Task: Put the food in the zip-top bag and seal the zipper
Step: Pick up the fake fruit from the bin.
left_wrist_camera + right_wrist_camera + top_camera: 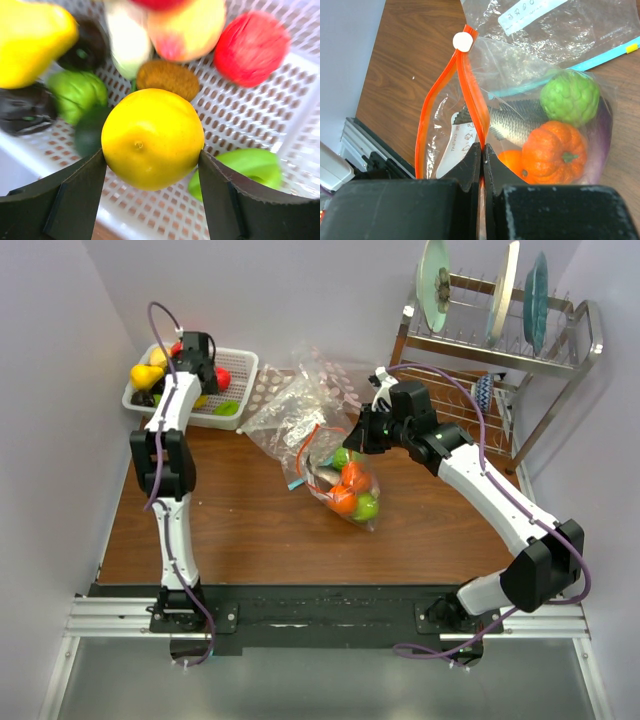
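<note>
My left gripper is over the white basket at the table's back left, and both its fingers press the sides of a round yellow fruit. More food lies in the basket: a red fruit, a yellow pear, a green piece and a brown kiwi. The zip-top bag lies mid-table and holds an orange pumpkin, a green fruit and a fish. My right gripper is shut on one side of the orange zipper, and the mouth gapes open.
A second clear bag with a blue-green strip lies behind the zip-top bag. A metal dish rack with plates stands at the back right. Walls close in the table at the left and back.
</note>
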